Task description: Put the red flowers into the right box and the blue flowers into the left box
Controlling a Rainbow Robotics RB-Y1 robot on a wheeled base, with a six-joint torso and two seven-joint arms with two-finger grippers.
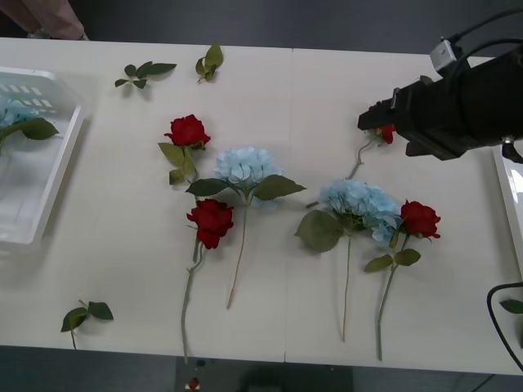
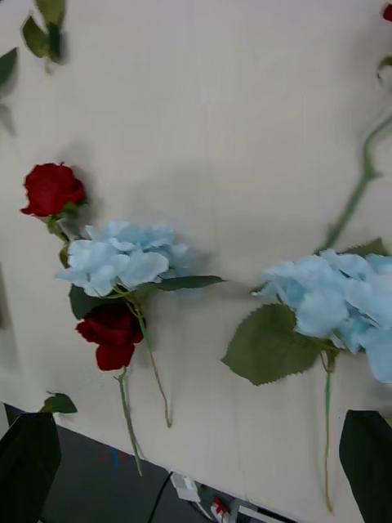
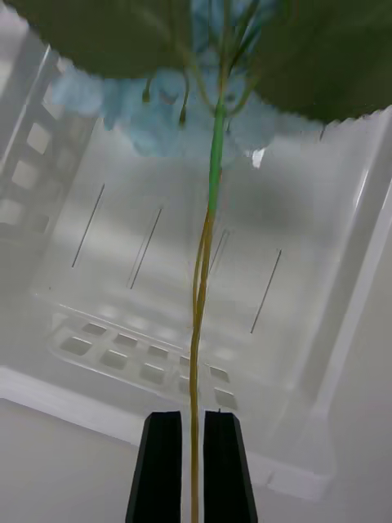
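One fluffy pale-blue hydrangea (image 3: 163, 114) hangs over our translucent white left tray (image 3: 343, 270), its stem pinched in our left tool (image 3: 193, 466). Two hydrangeas, four red roses (image 1: 212, 220) remain at twelve o'clock; right tool (image 2: 196, 466) gapes empty.

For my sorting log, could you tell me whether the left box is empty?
Not empty: a blue flower lies inside the left box, its stem between the left gripper's closed fingers.

Lab-like room: plain white table (image 1: 327, 90), trailing cables (image 1: 500, 314).
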